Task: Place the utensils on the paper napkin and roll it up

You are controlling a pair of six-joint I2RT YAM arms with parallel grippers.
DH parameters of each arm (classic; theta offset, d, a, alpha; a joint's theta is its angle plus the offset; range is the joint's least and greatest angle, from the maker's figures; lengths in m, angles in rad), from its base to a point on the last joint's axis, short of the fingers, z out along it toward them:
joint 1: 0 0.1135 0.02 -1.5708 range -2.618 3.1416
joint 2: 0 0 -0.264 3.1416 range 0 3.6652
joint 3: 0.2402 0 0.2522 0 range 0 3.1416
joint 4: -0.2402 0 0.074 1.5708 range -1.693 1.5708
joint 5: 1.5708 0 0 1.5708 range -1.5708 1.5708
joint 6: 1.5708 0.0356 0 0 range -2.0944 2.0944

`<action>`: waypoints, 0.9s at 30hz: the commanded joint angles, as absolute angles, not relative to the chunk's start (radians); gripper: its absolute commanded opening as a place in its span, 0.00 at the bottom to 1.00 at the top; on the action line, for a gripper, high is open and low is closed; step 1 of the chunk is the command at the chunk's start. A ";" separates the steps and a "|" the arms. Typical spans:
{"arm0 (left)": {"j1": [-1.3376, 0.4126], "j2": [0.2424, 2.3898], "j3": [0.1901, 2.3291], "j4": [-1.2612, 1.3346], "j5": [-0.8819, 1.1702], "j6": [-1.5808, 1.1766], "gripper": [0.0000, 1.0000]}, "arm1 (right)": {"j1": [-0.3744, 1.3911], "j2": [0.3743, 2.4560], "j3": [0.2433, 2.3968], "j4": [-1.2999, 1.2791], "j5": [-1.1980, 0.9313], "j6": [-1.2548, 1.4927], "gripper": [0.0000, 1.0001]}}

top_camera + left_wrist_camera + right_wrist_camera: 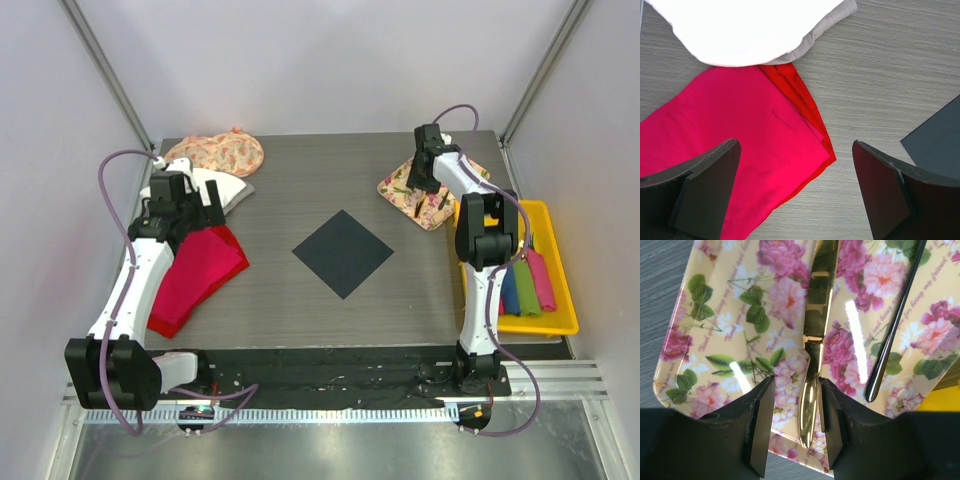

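Observation:
The dark navy paper napkin (342,252) lies flat as a diamond at the table's middle; its corner shows in the left wrist view (940,142). A shiny gold utensil (814,340) and a slim dark utensil (892,335) lie on a glossy floral tray (400,190), which also shows in the right wrist view (735,330). My right gripper (425,172) is low over that tray. In the wrist view, my right gripper (796,407) is open round the gold handle, the right finger at it and the left finger apart. My left gripper (190,205) is open and empty over a red cloth, as the left wrist view (795,165) shows.
The red cloth (195,270) lies at the left, with a white cloth (225,190) and a floral cloth (215,153) behind it. A yellow bin (555,325) with rolled coloured cloths (527,285) stands at the right edge.

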State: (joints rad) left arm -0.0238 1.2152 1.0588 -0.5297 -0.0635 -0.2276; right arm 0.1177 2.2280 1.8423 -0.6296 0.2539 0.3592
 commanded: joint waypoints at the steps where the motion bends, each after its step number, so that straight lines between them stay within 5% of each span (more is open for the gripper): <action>1: -0.020 1.204 1.052 -0.495 -0.077 -0.218 1.00 | 0.101 2.226 1.878 -0.626 0.276 0.379 0.46; 18: -0.021 1.210 1.039 -0.492 -0.092 -0.209 1.00 | 0.083 2.295 1.867 -0.623 0.226 0.388 0.37; 27: -0.020 1.218 1.049 -0.495 -0.098 -0.206 1.00 | 0.069 2.298 1.829 -0.621 0.199 0.403 0.19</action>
